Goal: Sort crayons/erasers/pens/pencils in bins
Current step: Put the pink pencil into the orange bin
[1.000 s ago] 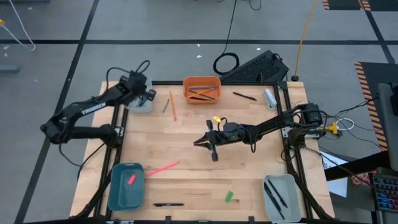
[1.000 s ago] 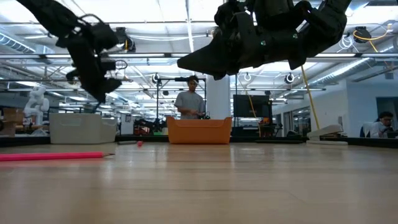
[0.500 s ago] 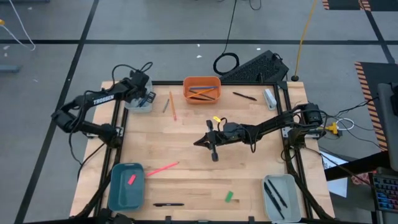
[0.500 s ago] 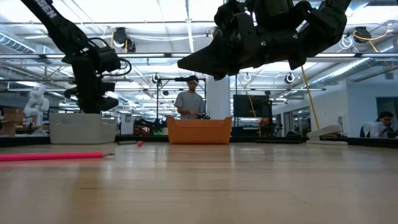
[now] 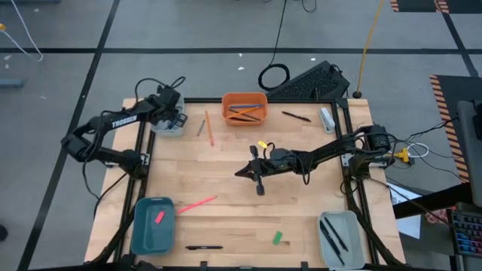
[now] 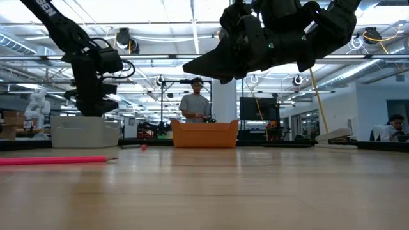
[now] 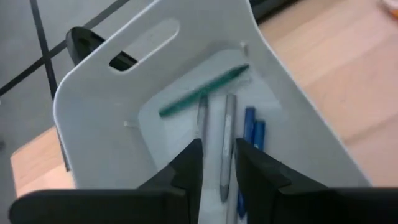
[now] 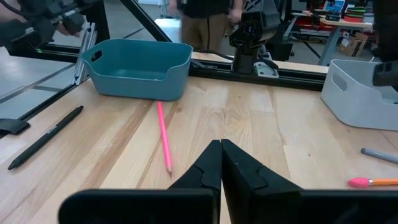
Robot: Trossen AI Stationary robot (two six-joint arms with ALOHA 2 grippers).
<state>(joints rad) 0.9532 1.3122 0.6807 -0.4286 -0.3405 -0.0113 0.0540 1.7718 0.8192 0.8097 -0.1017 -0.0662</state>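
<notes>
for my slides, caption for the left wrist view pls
Left gripper open over pale bin holding crayons.

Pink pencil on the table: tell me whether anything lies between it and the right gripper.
Nothing visible does. The right gripper hovers shut over mid-table, and only bare wood separates it from the pink pencil, which lies beside the teal bin. The right wrist view shows the same open stretch of table.

Table [image 5: 301, 211]: pale wood planks — smooth, faint sheen.
Grey bin [image 7: 124, 124]: whitish plastic, smooth, matt.
Teal bin [image 8: 138, 68]: plastic, slight gloss.
Orange bin [image 6: 204, 135]: plastic, matt.
Left gripper [image 7: 217, 163]: black fingers — matt.
</notes>
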